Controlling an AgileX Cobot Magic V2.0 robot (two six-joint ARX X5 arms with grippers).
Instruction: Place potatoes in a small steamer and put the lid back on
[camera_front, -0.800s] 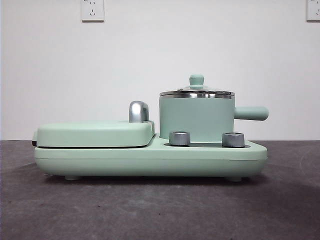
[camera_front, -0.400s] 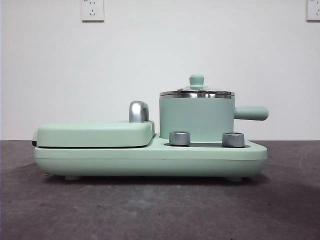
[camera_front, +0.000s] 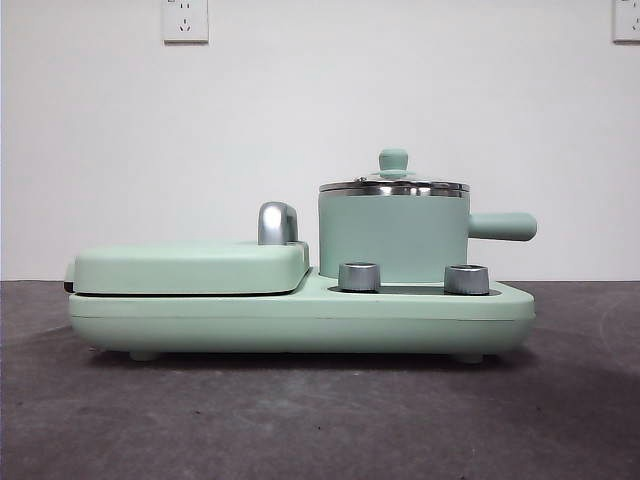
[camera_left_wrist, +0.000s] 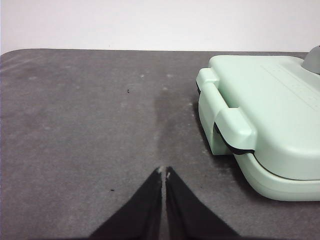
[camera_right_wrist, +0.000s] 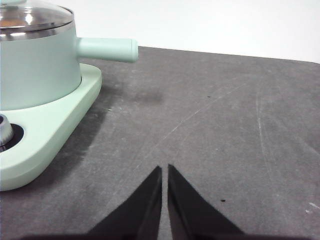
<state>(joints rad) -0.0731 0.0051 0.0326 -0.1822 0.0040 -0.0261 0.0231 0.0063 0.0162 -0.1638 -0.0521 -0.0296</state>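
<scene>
Dark grey table (camera_front: 300, 420), white wall behind. Small steamer (camera_front: 393, 238) on the appliance's right, lid (camera_front: 393, 184) seated on top. Potato nowhere visible, perhaps inside. Left gripper (camera_left_wrist: 164, 172) and right gripper (camera_right_wrist: 164, 169) pinched together, empty, over bare tabletop.

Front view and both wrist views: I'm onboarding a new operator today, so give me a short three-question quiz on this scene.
1. True or false: the lid sits on the small steamer.
2. Which side of the griddle does the steamer stand on in the front view? A) left B) right C) behind it
3. Fill in: the left gripper and right gripper both hover over the bare ____, each with jaws closed on nothing.

Key: 1 true. 2 B; its side handle points away from the griddle. 3 table. No potato shows in any view.
</scene>
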